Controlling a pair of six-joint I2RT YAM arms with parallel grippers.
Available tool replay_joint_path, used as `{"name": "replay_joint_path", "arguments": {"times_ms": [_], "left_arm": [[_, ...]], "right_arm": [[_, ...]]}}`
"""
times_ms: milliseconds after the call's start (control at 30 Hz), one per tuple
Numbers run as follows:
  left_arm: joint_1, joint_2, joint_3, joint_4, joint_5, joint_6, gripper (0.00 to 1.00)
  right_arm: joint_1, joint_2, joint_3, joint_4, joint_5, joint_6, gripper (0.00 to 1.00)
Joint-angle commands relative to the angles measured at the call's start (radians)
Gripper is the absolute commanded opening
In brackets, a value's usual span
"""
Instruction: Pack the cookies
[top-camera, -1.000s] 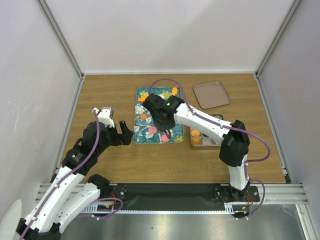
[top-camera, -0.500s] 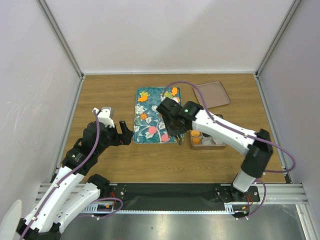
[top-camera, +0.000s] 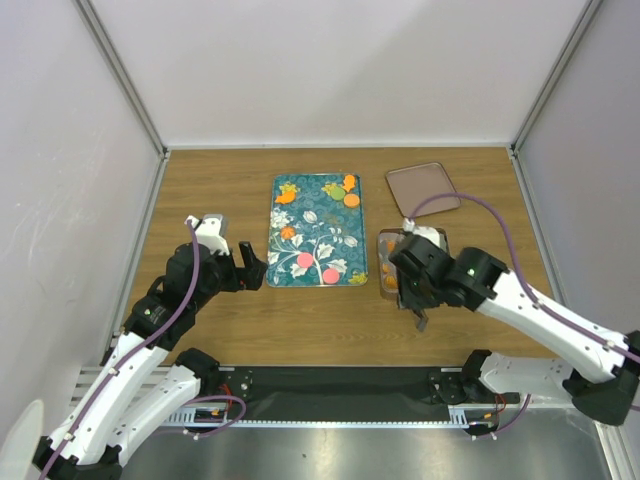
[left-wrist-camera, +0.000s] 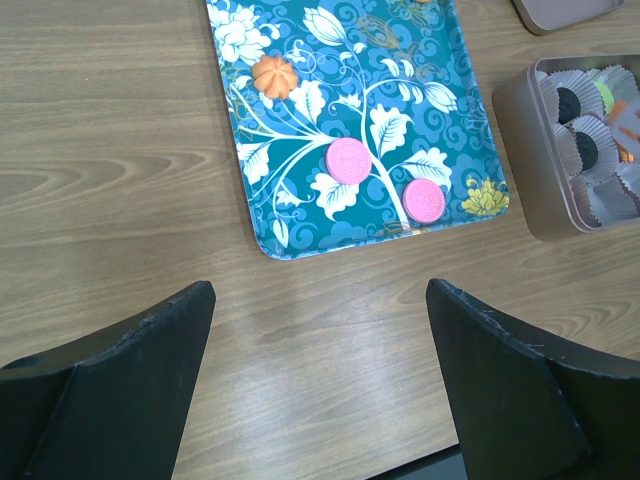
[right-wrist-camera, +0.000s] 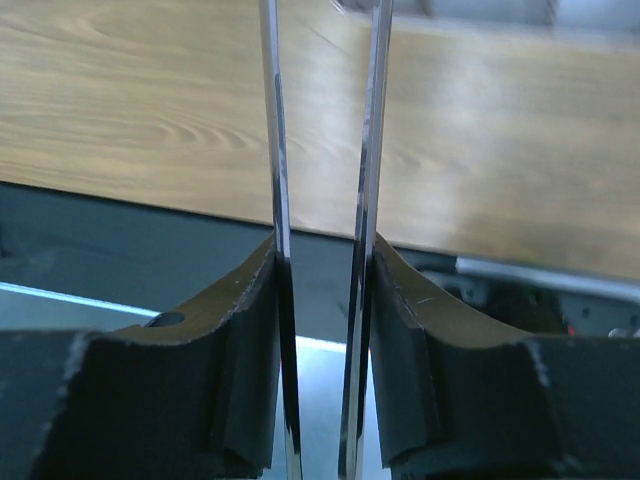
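**Entry: cookie packing, two arms at a wooden table (top-camera: 215, 190)**

- Tool arm: the right gripper (right-wrist-camera: 322, 250) is clamped on metal tweezers (right-wrist-camera: 372, 150). The two blades run up between its pads and out past the top of the wrist view. The tips are unseen, so whether a cookie is pinched cannot be told. It hangs over the near-left part of the square tin (top-camera: 384, 243).
- Idle arm: the left gripper (left-wrist-camera: 320, 290) has its jaws spread wide and holds nothing. It is over bare wood just left of the near-left corner of the teal tray (left-wrist-camera: 300, 215).
- Stock unpacked: two pink cookies (left-wrist-camera: 349, 160) lie at the near end of the tray, and two orange cookies (top-camera: 351, 200) at its far right corner.
- Stock packed: black cookies (left-wrist-camera: 586, 150), a green cookie (left-wrist-camera: 606, 95) and more orange ones sit in the tin's paper cups (left-wrist-camera: 600, 195).
- Accessory: a brown lid (top-camera: 423, 188) lies far of the tin, apart from it.
- Step in hand, as judged: setting a cookie into a cup, with several cookies not yet moved.
- Method advised:
  - Bring the tweezer tips down over the middle of an unfilled cup.
  - Keep the cookie flat.
  - Ease the squeeze only once the cookie rests on the paper.
  - Lift straight up so the light cup is not dragged or tipped.
  - Keep clear of the tin's wall, which could knock the blades askew
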Motion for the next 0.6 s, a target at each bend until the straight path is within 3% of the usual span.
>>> {"name": "replay_joint_path", "arguments": {"times_ms": [0, 567], "left_arm": [[-0.005, -0.001, 0.018, 0.03, 0.016, 0.01, 0.94], [-0.004, 0.001, 0.018, 0.029, 0.015, 0.01, 0.93]], "right_arm": [[0.003, -0.097, -0.059, -0.084, 0.037, 0.11, 0.38], [0.017, -0.232, -0.212, -0.159, 0.01, 0.214, 0.4]]}}
